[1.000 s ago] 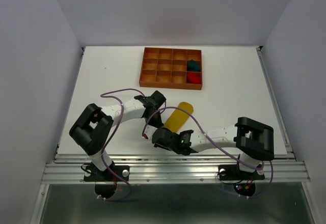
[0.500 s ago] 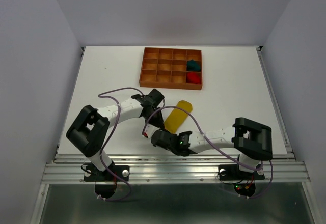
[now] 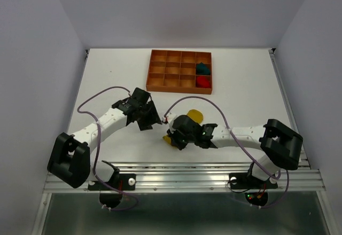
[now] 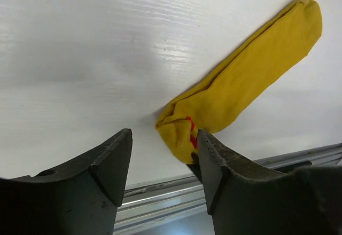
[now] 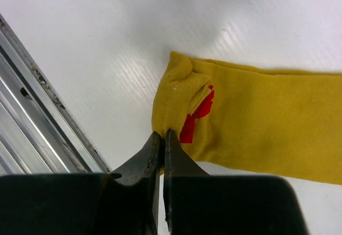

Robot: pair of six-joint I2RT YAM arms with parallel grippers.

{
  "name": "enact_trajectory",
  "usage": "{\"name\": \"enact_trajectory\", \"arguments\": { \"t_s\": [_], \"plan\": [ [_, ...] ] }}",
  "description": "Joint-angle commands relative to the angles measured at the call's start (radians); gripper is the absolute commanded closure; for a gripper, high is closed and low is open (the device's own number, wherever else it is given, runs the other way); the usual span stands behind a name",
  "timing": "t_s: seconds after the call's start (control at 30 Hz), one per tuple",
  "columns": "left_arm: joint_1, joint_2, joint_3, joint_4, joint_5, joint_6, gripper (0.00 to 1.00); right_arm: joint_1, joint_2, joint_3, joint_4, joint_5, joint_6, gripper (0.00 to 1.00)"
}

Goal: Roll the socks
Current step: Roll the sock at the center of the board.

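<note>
Our right gripper (image 5: 162,134) pinches the folded end of the yellow socks (image 5: 256,133); our left gripper (image 4: 163,141) hangs wide, empty, beside it.

We count two yellow socks (image 4: 246,80), one teal sock (image 3: 202,68) and one red sock (image 3: 202,81), four in all. One orange-brown tray (image 3: 160,89), many compartments, two filled. Two arms: left arm (image 3: 107,122), right arm (image 3: 240,136). Two hands: left hand (image 4: 163,160), right hand (image 5: 162,144). One tabletop (image 3: 107,75).
</note>
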Motion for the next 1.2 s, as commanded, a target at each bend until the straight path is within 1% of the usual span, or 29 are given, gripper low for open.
{"name": "enact_trajectory", "arguments": {
  "t_s": [0.0, 0.07, 0.17, 0.2, 0.23, 0.27, 0.3, 0.33, 0.37, 0.4, 0.43, 0.47, 0.6, 0.67, 0.77, 1.17],
  "plan": [
    [0.031, -0.065, -0.059, 0.005, 0.020, 0.029, 0.37, -0.086, -0.039, -0.027, 0.015, -0.205, 0.119, 0.99],
    [0.040, -0.079, -0.076, 0.016, 0.026, 0.029, 0.37, -0.124, -0.039, -0.040, 0.027, -0.225, 0.169, 0.99],
    [0.049, -0.094, -0.102, 0.023, 0.026, 0.029, 0.37, -0.172, -0.027, -0.073, 0.059, -0.305, 0.243, 0.99],
    [0.049, -0.102, -0.110, 0.029, 0.029, 0.029, 0.37, -0.183, -0.024, -0.086, 0.126, -0.336, 0.256, 0.99],
    [0.051, -0.105, -0.122, 0.036, 0.037, 0.030, 0.37, -0.194, -0.024, -0.101, 0.154, -0.353, 0.300, 0.99],
    [0.051, -0.108, -0.127, 0.049, 0.050, 0.032, 0.37, -0.218, -0.023, -0.132, 0.183, -0.415, 0.312, 0.99],
    [0.051, -0.115, -0.139, 0.057, 0.055, 0.033, 0.37, -0.227, -0.023, -0.144, 0.243, -0.443, 0.331, 0.99],
    [0.051, -0.118, -0.144, 0.065, 0.064, 0.033, 0.37, -0.236, -0.024, -0.155, 0.263, -0.454, 0.367, 0.99],
    [0.051, -0.120, -0.147, 0.075, 0.070, 0.036, 0.37, -0.247, -0.026, -0.173, 0.289, -0.513, 0.380, 0.99],
    [0.051, -0.128, -0.150, 0.080, 0.073, 0.040, 0.37, -0.270, -0.027, -0.182, 0.320, -0.538, 0.403, 0.99],
    [0.049, -0.132, -0.156, 0.085, 0.076, 0.040, 0.37, -0.284, -0.029, -0.190, 0.373, -0.560, 0.429, 0.99],
    [0.051, -0.143, -0.162, 0.101, 0.092, 0.043, 0.37, -0.295, -0.029, -0.202, 0.418, -0.616, 0.456, 0.99],
    [0.049, -0.175, -0.199, 0.140, 0.127, 0.043, 0.37, -0.307, -0.032, -0.204, 0.447, -0.649, 0.487, 0.99],
    [0.045, -0.184, -0.216, 0.146, 0.129, 0.038, 0.37, -0.332, -0.032, -0.216, 0.481, -0.676, 0.533, 0.99],
    [0.020, -0.198, -0.236, 0.178, 0.145, 0.024, 0.37, -0.344, -0.027, -0.236, 0.487, -0.652, 0.561, 0.99],
    [-0.096, -0.132, -0.226, 0.241, 0.162, -0.017, 0.37, -0.362, 0.088, -0.294, 0.593, -0.656, 0.645, 0.99]
  ]
}}
